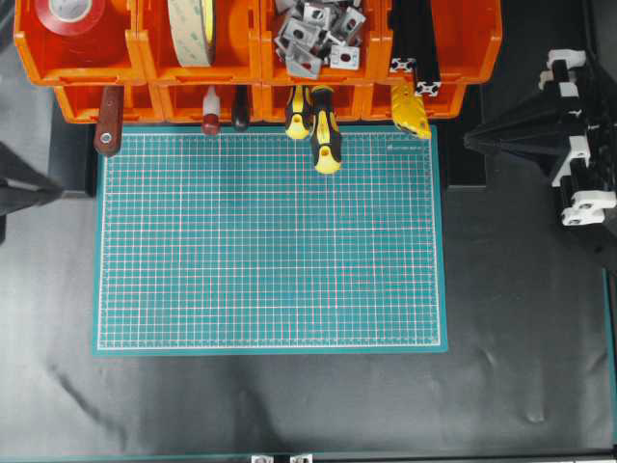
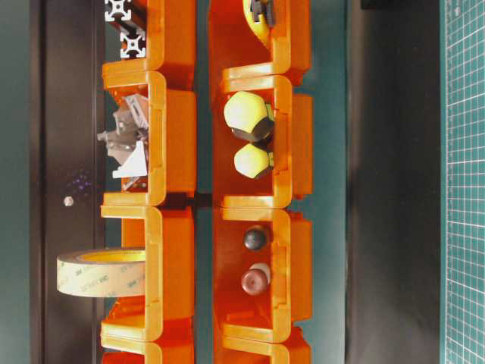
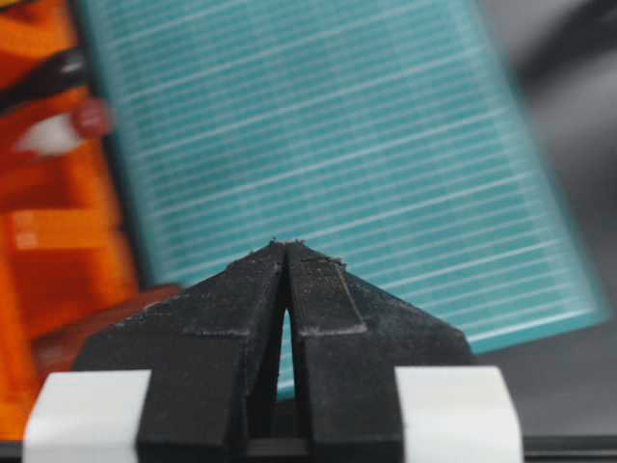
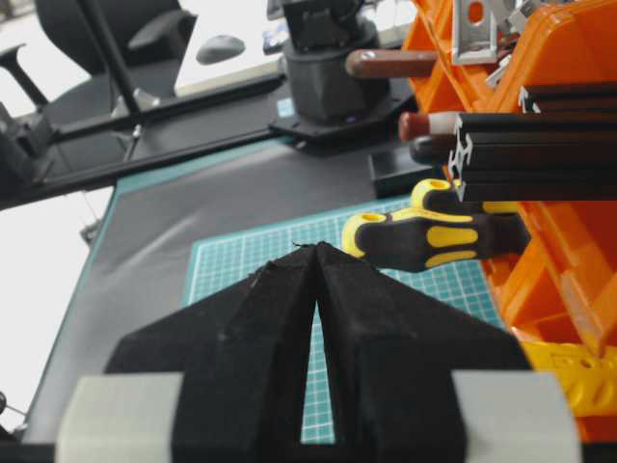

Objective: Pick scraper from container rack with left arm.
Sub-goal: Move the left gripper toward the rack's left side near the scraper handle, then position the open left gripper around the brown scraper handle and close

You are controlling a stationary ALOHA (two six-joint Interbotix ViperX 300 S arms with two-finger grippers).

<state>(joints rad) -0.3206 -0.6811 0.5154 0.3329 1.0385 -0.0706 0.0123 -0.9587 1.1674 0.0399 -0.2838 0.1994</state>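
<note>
The scraper (image 1: 108,120) lies in the leftmost lower bin of the orange container rack (image 1: 251,63). Its reddish-brown handle, with a hole at the end, sticks out over the green mat's top left corner. The right wrist view shows that handle (image 4: 389,63) far off. In the left wrist view it is a blurred brown shape (image 3: 106,323) low on the left. My left gripper (image 1: 60,190) is a dark wedge at the left edge, below and left of the scraper and apart from it; it is shut (image 3: 286,243) on nothing. My right gripper (image 4: 316,246) is shut and empty too.
A green cutting mat (image 1: 270,241) covers the middle of the black table. Two yellow-and-black screwdrivers (image 1: 323,125) and a red-knobbed tool (image 1: 210,122) poke out of lower bins. Upper bins hold tape rolls (image 1: 193,29), metal brackets (image 1: 318,34) and black profiles (image 1: 415,48). The right arm (image 1: 549,135) stands at the right.
</note>
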